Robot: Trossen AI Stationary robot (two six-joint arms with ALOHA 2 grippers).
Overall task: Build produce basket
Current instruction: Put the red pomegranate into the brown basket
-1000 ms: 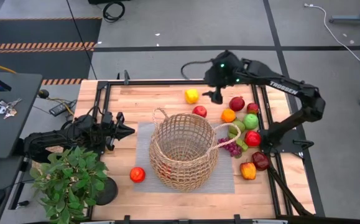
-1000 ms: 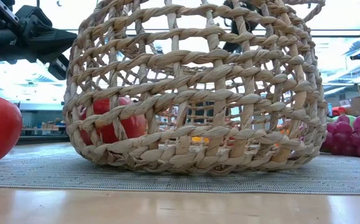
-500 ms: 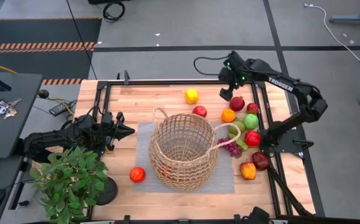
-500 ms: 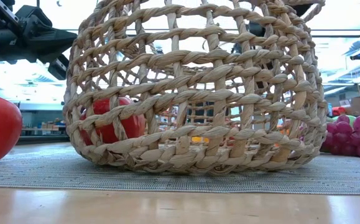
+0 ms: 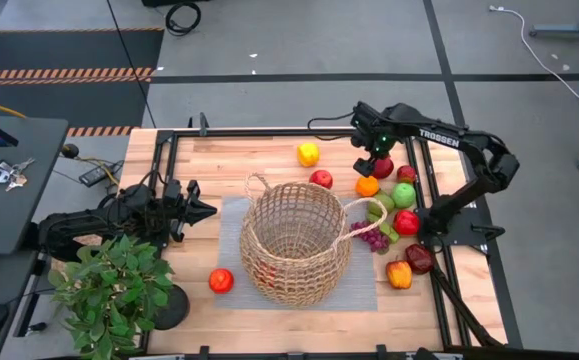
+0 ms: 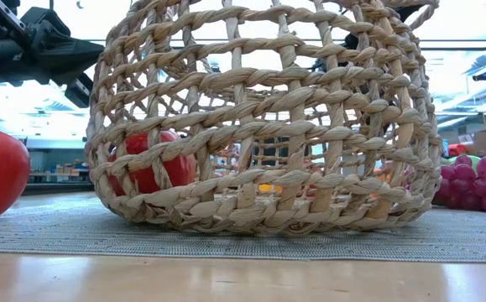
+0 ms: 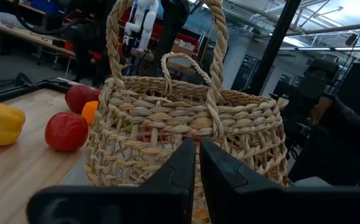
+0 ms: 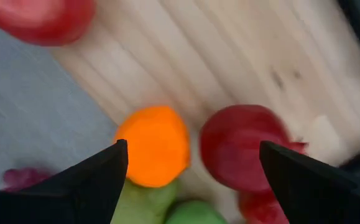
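The tan wicker basket (image 5: 294,240) stands upright on a grey mat (image 5: 364,290) at the table's middle, with a red fruit (image 6: 150,164) inside on its bottom. Produce lies on the table at the right: an orange (image 5: 368,185), a dark red fruit (image 5: 383,168), a green apple (image 5: 402,195), red apples and purple grapes (image 5: 372,237). My right gripper (image 5: 369,162) is open above the orange (image 8: 152,146) and the dark red fruit (image 8: 245,146), touching neither. My left gripper (image 5: 204,210) is shut and empty, left of the basket (image 7: 186,124).
A yellow pepper (image 5: 308,153) and a red apple (image 5: 321,179) lie behind the basket. A red fruit (image 5: 221,280) lies at its near left. An orange pepper (image 5: 399,274) lies near right. A potted plant (image 5: 109,290) stands at the near left corner.
My right gripper has gone from beside the yellow pepper toward the table's right edge, then toward the near edge and down, ending over the orange and the dark red fruit. The produce and the basket have stayed where they were.
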